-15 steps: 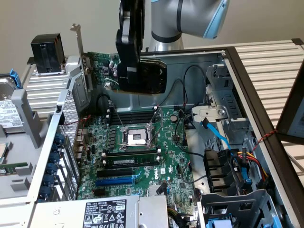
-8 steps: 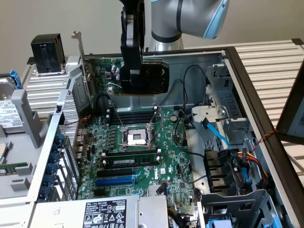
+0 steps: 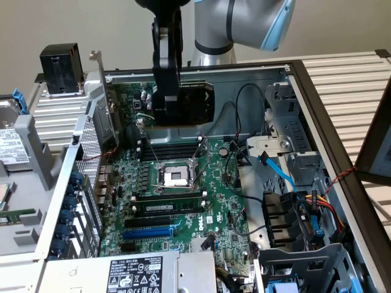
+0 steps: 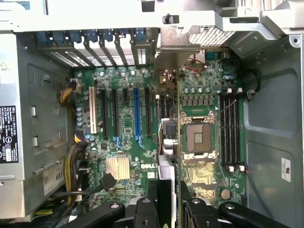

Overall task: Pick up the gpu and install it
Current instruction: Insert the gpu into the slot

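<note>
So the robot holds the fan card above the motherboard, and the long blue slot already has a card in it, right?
Not quite: the blue slot is empty, as the exterior view shows. The rest holds: the gripper grips the gpu above the motherboard.

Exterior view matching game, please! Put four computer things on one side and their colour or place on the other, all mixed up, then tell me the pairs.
Things:
1. gpu
2. processor socket
3. long slot
4. power supply

Matches:
A. bright blue
B. held up in the gripper
C. silver frame in the middle of the motherboard
D. grey box with a sticker label

Pairs: 1-B, 2-C, 3-A, 4-D
</note>
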You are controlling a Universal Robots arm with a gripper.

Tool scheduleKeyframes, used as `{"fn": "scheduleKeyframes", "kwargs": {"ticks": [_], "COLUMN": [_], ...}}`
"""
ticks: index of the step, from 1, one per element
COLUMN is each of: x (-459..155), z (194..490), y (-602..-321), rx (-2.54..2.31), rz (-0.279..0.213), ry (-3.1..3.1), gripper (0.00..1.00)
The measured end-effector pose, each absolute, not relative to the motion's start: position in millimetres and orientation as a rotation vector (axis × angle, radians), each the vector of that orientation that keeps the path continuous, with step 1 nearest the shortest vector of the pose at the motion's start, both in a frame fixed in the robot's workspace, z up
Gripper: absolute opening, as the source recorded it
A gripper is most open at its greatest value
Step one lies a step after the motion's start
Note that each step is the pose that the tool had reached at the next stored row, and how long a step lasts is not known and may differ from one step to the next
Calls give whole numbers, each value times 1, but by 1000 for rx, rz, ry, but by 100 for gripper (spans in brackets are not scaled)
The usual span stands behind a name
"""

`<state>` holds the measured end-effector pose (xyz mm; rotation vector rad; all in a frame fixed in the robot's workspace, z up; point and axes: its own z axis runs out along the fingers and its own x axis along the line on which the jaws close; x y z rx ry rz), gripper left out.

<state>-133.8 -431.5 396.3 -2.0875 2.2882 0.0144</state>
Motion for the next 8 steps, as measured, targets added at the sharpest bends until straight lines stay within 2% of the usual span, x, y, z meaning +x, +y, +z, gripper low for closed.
{"fn": "scheduleKeyframes", "kwargs": {"ticks": [8], "x": [-139], "z": [392], "y": [-433], "rx": [-2111], "rz": [6], "ry": [2263], "gripper": [27]}}
